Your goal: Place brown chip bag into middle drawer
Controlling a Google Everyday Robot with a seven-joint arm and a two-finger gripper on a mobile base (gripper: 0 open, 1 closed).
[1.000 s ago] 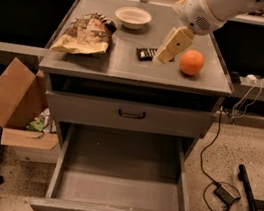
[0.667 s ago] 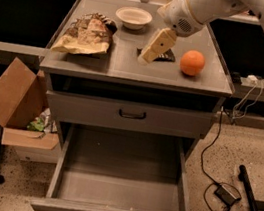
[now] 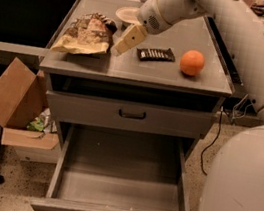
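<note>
Camera view: reaching in from the upper right with the pale robot arm (image 3: 223, 19) and hanging the gripper (image 3: 118, 49) low over the grey cabinet top (image 3: 142, 74), tan tip tilting down and to the left, just beside the right edge of the brown chip bag (image 3: 86, 36). Showing the gripper open, but not revealing whether touching the foil. Showing the bag lying crumpled on the left part of the top, its pale yellow-tan end pointing toward the front left corner. Showing a small flat black wrapper (image 3: 155, 55) lying just right of the gripper, an orange (image 3: 192, 63) sitting farther right, and a white bowl (image 3: 126, 13) standing toward the back, partly hidden behind the arm. Showing, lower down, the upper drawer (image 3: 85, 109) sitting closed and the middle drawer (image 3: 117, 189) standing pulled far out toward the camera. Catching a tilted cardboard box (image 3: 15, 92) on the floor to the left and the robot's rounded body (image 3: 240, 197) filling the lower right corner.
</note>
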